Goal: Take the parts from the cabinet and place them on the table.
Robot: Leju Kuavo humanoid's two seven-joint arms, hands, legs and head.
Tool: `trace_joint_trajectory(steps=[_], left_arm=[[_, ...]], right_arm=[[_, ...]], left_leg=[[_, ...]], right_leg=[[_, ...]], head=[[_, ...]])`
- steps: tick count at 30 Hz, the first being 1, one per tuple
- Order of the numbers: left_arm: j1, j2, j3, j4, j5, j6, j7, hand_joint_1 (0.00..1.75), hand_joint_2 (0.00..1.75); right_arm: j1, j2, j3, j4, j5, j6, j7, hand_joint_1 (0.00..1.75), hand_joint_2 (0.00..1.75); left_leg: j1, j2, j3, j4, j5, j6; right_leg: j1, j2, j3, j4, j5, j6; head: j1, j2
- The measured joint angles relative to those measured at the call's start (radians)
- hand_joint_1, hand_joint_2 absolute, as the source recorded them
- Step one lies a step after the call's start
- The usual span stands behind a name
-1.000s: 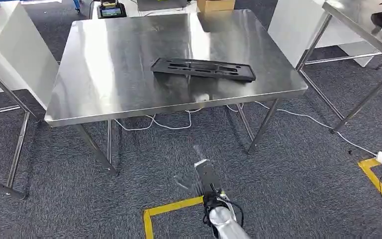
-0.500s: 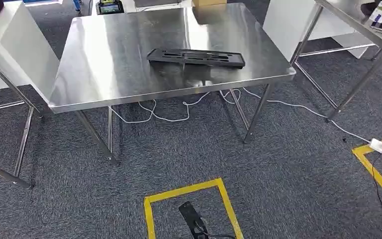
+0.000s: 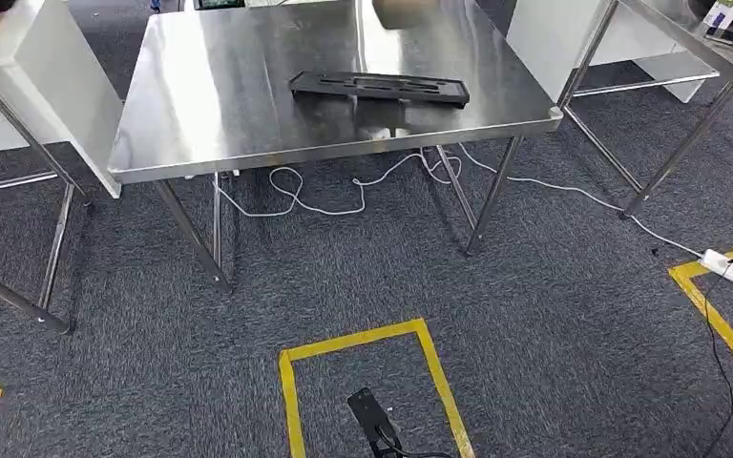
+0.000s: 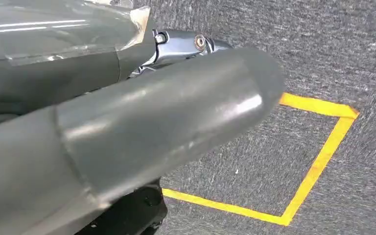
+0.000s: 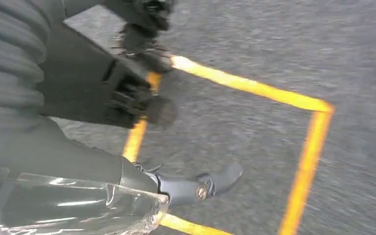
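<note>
Black slotted part [image 3: 379,88] lies flat on the steel table [image 3: 248,114], upper centre of the head frame.

My right hand [image 5: 127,93] hangs over grey carpet and yellow floor tape [image 5: 254,88], dark fingers [image 5: 152,110] apart, holding nothing, well apart from the part. My left hand [image 4: 127,142] looms close; I cannot tell how its fingers lie.

Your steel desk [image 3: 248,114] stands on grey carpet [image 3: 554,343]. On it lies one long black part [image 3: 379,88], flat, slightly right of the middle of the top and well back from the near edge. On the carpet you see a white cable [image 3: 344,196] looping under the desk, a power strip [image 3: 728,268] at the right, and yellow tape [image 3: 363,336] marking a square.
</note>
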Motion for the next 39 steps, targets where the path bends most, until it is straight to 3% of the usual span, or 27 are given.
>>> trace_joint_trajectory(steps=[5, 6, 8, 9, 10, 11, 13, 14, 16, 17, 18, 20, 21, 22, 23, 25, 26, 27, 28, 29, 31, 32, 33, 35, 37, 38, 39], left_arm=[[-0.001, 0.0, 0.0, 0.001, 0.0, 0.0, 0.0, 0.0, 0.0], [-0.004, -0.001, 0.0, 0.001, 0.0, 0.001, 0.0, 0.0, 0.0], [-0.004, -0.001, 0.0, 0.001, 0.0, 0.001, 0.0, 0.0, 0.0], [-0.005, -0.001, -0.001, 0.001, 0.0, 0.001, -0.001, 0.0, 0.0], [-0.005, 0.0, -0.002, 0.001, 0.0, 0.001, -0.001, 0.0, 0.0], [-0.005, 0.0, -0.002, 0.001, 0.0, 0.001, -0.001, 0.0, 0.0], [-0.007, 0.001, -0.003, 0.0, 0.0, 0.001, -0.001, 0.0, 0.0], [-0.008, 0.0, -0.003, 0.001, 0.0, 0.001, -0.001, 0.0, 0.0], [-0.008, 0.001, -0.004, 0.001, 0.0, 0.001, -0.001, 0.0, 0.0], [-0.004, 0.002, -0.003, 0.001, 0.0, 0.001, -0.001, 0.0, 0.0], [-0.001, 0.002, -0.003, 0.004, 0.0, 0.001, -0.001, 0.0, 0.0], [0.001, 0.002, -0.003, 0.005, 0.0, 0.001, 0.0, 0.0, 0.0], [0.001, 0.003, -0.003, 0.006, 0.0, 0.001, -0.001, 0.0, 0.0], [0.001, 0.003, -0.003, 0.006, 0.0, 0.001, -0.001, 0.0, 0.0], [0.001, 0.003, -0.003, 0.006, 0.0, 0.001, -0.001, 0.0, 0.0], [0.001, 0.003, -0.003, 0.007, 0.0, 0.001, -0.004, 0.0, 0.0], [0.001, 0.003, -0.004, 0.007, 0.0, 0.001, -0.007, 0.0, 0.0], [0.0, 0.003, -0.004, 0.007, 0.0, 0.001, -0.011, 0.0, 0.0], [-0.002, 0.005, -0.004, 0.007, 0.0, 0.001, -0.015, 0.0, 0.0], [-0.004, 0.005, -0.003, 0.007, 0.001, 0.001, -0.022, 0.0, 0.0], [-0.006, 0.005, -0.004, 0.007, 0.002, -0.002, -0.037, 0.0, 0.0], [-0.005, 0.005, -0.003, 0.007, 0.002, -0.004, -0.045, 0.0, 0.0], [-0.004, 0.003, -0.003, 0.008, 0.002, -0.005, -0.054, 0.0, 0.0], [-0.005, 0.003, -0.003, 0.008, 0.002, -0.005, -0.07, 0.0, 0.0], [-0.005, 0.003, -0.004, 0.008, 0.0, -0.003, -0.088, 0.0, 0.0], [-0.005, 0.003, -0.004, 0.008, -0.002, -0.002, -0.094, 0.0, 0.0], [-0.004, 0.003, -0.004, 0.008, -0.003, 0.0, -0.104, 0.0, 0.0]], right_arm=[[0.0, -0.001, -0.002, 0.0, -0.002, -0.007, -0.015, 0.0, 1.75], [0.003, -0.002, -0.005, 0.0, -0.004, -0.016, -0.035, 0.0, 1.75], [0.005, -0.004, -0.01, 0.001, -0.006, -0.03, -0.065, 0.0, 1.75], [0.006, -0.006, -0.016, 0.001, -0.021, -0.038, -0.085, 0.0, 1.75], [0.002, -0.019, -0.052, 0.002, -0.068, -0.048, -0.169, 0.0, 1.75], [-0.005, -0.028, -0.064, 0.002, -0.071, -0.05, -0.176, 0.0, 1.75], [-0.015, -0.03, -0.072, 0.0, -0.071, -0.051, -0.177, 0.0, 1.75], [-0.019, -0.031, -0.073, -0.001, -0.071, -0.053, -0.18, 0.0, 1.75], [-0.02, -0.031, -0.077, 0.0, -0.071, -0.053, -0.183, 0.0, 1.75], [-0.016, -0.031, -0.079, 0.0, -0.072, -0.053, -0.183, 0.0, 1.75], [-0.015, -0.031, -0.081, 0.001, -0.072, -0.053, -0.183, 0.0, 1.75], [-0.014, -0.031, -0.083, 0.001, -0.073, -0.053, -0.183, 0.0, 1.75], [-0.014, -0.031, -0.084, 0.001, -0.072, -0.053, -0.183, 0.0, 1.75], [-0.014, -0.031, -0.087, 0.001, -0.072, -0.055, -0.187, 0.0, 1.75], [-0.013, -0.032, -0.089, 0.001, -0.077, -0.064, -0.2, 0.0, 1.75], [-0.014, -0.035, -0.104, -0.001, -0.115, -0.087, -0.268, 0.0, 1.75], [-0.015, -0.038, -0.113, -0.005, -0.128, -0.095, -0.299, 0.0, 1.75], [-0.019, -0.043, -0.124, -0.014, -0.144, -0.099, -0.337, 0.0, 1.75], [-0.023, -0.048, -0.133, -0.025, -0.153, -0.101, -0.364, 0.0, 1.75], [-0.028, -0.054, -0.144, -0.041, -0.161, -0.101, -0.387, 0.0, 0.0], [-0.036, -0.066, -0.158, -0.066, -0.172, -0.1, -0.413, 0.0, 0.0], [-0.033, -0.07, -0.165, -0.083, -0.179, -0.096, -0.418, 0.0, 0.0], [-0.025, -0.078, -0.173, -0.104, -0.191, -0.084, -0.421, 0.0, 0.0], [-0.007, -0.089, -0.185, -0.147, -0.211, -0.059, -0.421, 0.0, 0.0], [0.005, -0.097, -0.193, -0.184, -0.218, -0.048, -0.422, 0.0, 0.0], [0.011, -0.099, -0.195, -0.199, -0.22, -0.046, -0.422, 0.0, 0.0], [0.016, -0.101, -0.196, -0.212, -0.223, -0.045, -0.422, 0.0, 0.0]], left_leg=[[0.008, 0.004, -0.006, -0.005, 0.006, 0.005], [0.005, 0.008, -0.008, -0.006, 0.014, 0.006], [0.004, 0.007, -0.026, -0.009, 0.03, 0.019], [0.004, 0.009, -0.047, -0.009, 0.047, 0.021], [0.004, 0.017, -0.114, -0.005, 0.105, 0.014], [0.006, 0.018, -0.151, -0.005, 0.134, 0.005], [0.0, 0.016, -0.173, 0.001, 0.157, -0.008], [-0.003, 0.018, -0.179, 0.005, 0.171, -0.014], [0.003, 0.018, -0.179, -0.016, 0.204, -0.026], [0.004, 0.017, -0.181, -0.024, 0.221, -0.036], [0.012, 0.014, -0.192, -0.02, 0.2, -0.039], [0.015, 0.011, -0.219, 0.086, 0.048, -0.046], [0.015, 0.009, -0.234, 0.172, -0.02, -0.051], [0.015, 0.008, -0.245, 0.256, -0.061, -0.055], [0.015, 0.009, -0.246, 0.314, -0.064, -0.057], [0.015, 0.008, -0.197, 0.319, 0.004, -0.054], [0.015, 0.008, -0.142, 0.262, 0.03, -0.05], [0.015, 0.005, -0.068, 0.171, 0.032, -0.043], [0.012, -0.001, 0.014, 0.073, -0.003, -0.033], [0.008, -0.001, 0.057, -0.001, -0.027, -0.026], [0.0, -0.001, 0.048, -0.009, -0.032, -0.021], [-0.004, 0.0, 0.041, -0.01, -0.023, -0.01], [0.008, 0.006, 0.027, -0.023, -0.002, 0.006], [0.004, 0.01, -0.001, -0.024, 0.024, 0.025], [0.003, 0.011, -0.037, -0.023, 0.05, 0.023], [0.003, 0.013, -0.056, -0.023, 0.065, 0.022], [0.003, 0.016, -0.068, -0.023, 0.074, 0.02]], right_leg=[[-0.001, 0.0, 0.002, 0.008, -0.009, -0.001], [-0.005, 0.001, -0.004, 0.016, -0.025, -0.003], [-0.005, 0.006, -0.02, 0.063, -0.091, -0.014], [-0.008, 0.007, -0.047, 0.149, -0.169, -0.024], [-0.017, 0.007, -0.042, 0.326, -0.198, 0.015], [-0.022, 0.007, 0.053, 0.228, -0.14, 0.039], [-0.023, 0.008, 0.216, 0.029, -0.174, 0.027], [-0.015, 0.013, 0.249, -0.066, -0.209, 0.018], [-0.007, 0.013, 0.225, -0.049, -0.198, 0.005], [-0.009, 0.012, 0.215, -0.052, -0.184, -0.009], [-0.033, 0.008, 0.205, -0.052, -0.169, -0.023], [-0.024, 0.004, 0.174, -0.052, -0.142, -0.047], [-0.021, 0.003, 0.158, -0.051, -0.128, -0.05], [-0.017, 0.001, 0.145, -0.05, -0.115, -0.05], [-0.015, 0.0, 0.132, -0.047, -0.102, -0.049], [-0.013, 0.0, 0.094, -0.035, -0.081, -0.043], [-0.012, 0.0, 0.078, -0.028, -0.075, -0.039], [-0.012, 0.001, 0.065, -0.02, -0.068, -0.036], [-0.011, 0.001, 0.058, -0.012, -0.063, -0.029], [-0.005, 0.001, 0.053, -0.006, -0.057, -0.022], [-0.01, -0.003, 0.041, -0.007, -0.037, -0.006], [-0.011, -0.003, 0.039, -0.01, -0.027, 0.0], [-0.005, -0.002, 0.032, -0.004, -0.032, 0.004], [-0.009, 0.005, -0.009, 0.077, -0.128, -0.013], [-0.011, 0.007, -0.051, 0.234, -0.229, -0.02], [-0.013, 0.007, -0.061, 0.304, -0.241, -0.011], [-0.014, 0.007, -0.056, 0.334, -0.223, 0.004]], head=[[-0.001, 0.0], [-0.001, 0.0], [0.003, 0.0], [0.003, 0.0], [0.002, 0.0], [0.003, 0.0], [0.006, 0.0], [0.004, 0.0], [0.0, 0.0], [0.0, 0.0], [-0.001, 0.0], [-0.002, 0.0], [-0.001, 0.0], [-0.002, 0.0], [-0.001, 0.0], [-0.002, 0.0], [-0.002, 0.0], [-0.002, 0.0], [-0.002, 0.0], [-0.001, 0.0], [-0.001, 0.0], [0.0, 0.0], [0.0, 0.0], [0.006, 0.0], [0.005, 0.0], [0.006, 0.0], [0.005, 0.0]])
